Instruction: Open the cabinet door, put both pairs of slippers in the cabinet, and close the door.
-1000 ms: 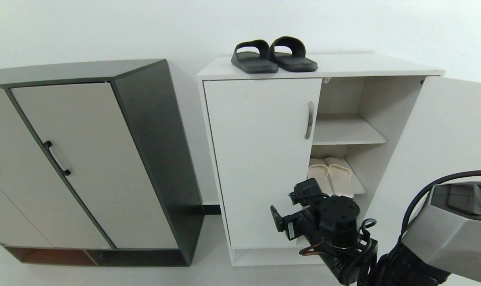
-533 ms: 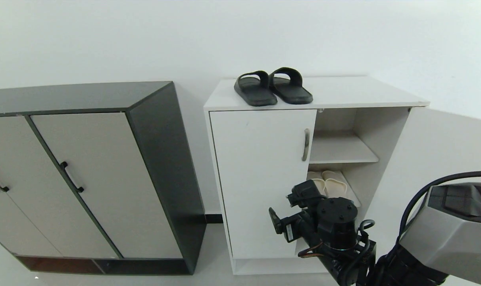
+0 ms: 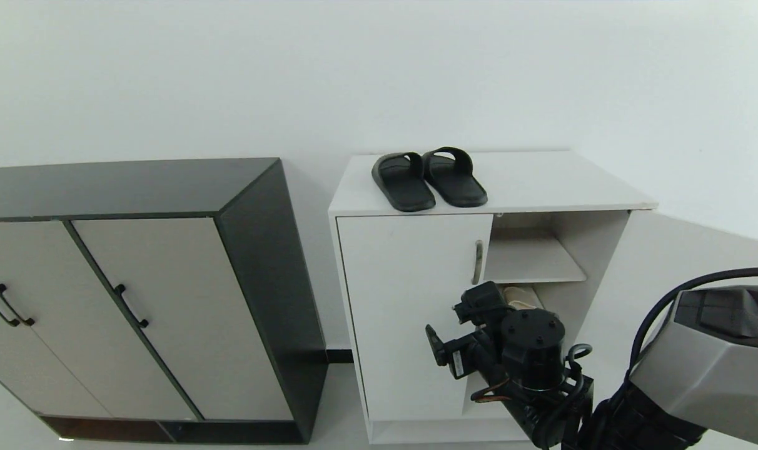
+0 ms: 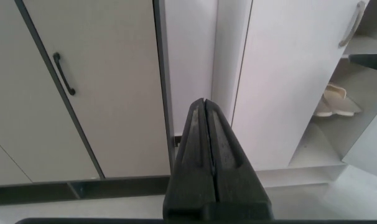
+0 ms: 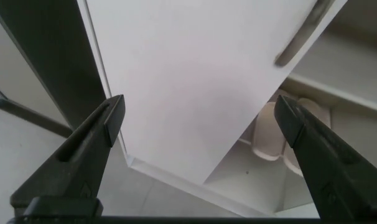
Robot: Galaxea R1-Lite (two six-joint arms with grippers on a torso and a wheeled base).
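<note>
A pair of black slippers (image 3: 429, 180) lies on top of the white cabinet (image 3: 541, 181). The cabinet's left door (image 3: 410, 300) is closed, and the right door (image 3: 679, 256) stands swung out. Inside, a pair of cream slippers (image 3: 521, 297) (image 4: 338, 99) (image 5: 282, 134) rests on the lower shelf, partly hidden behind my right arm. My right gripper (image 3: 460, 325) (image 5: 198, 155) is open and holds nothing, in front of the closed door's lower part near its handle (image 5: 300, 37). My left gripper (image 4: 204, 102) is shut and holds nothing, low down facing the gap between the two cabinets.
A dark cabinet (image 3: 135, 269) with pale doors and black handles stands left of the white one, a narrow gap between them. The upper shelf (image 3: 529, 259) of the white cabinet is bare. Pale floor runs in front of both cabinets.
The head camera has moved: both cabinets now sit lower and smaller in the picture. The slippers and doors keep their places relative to each other.
</note>
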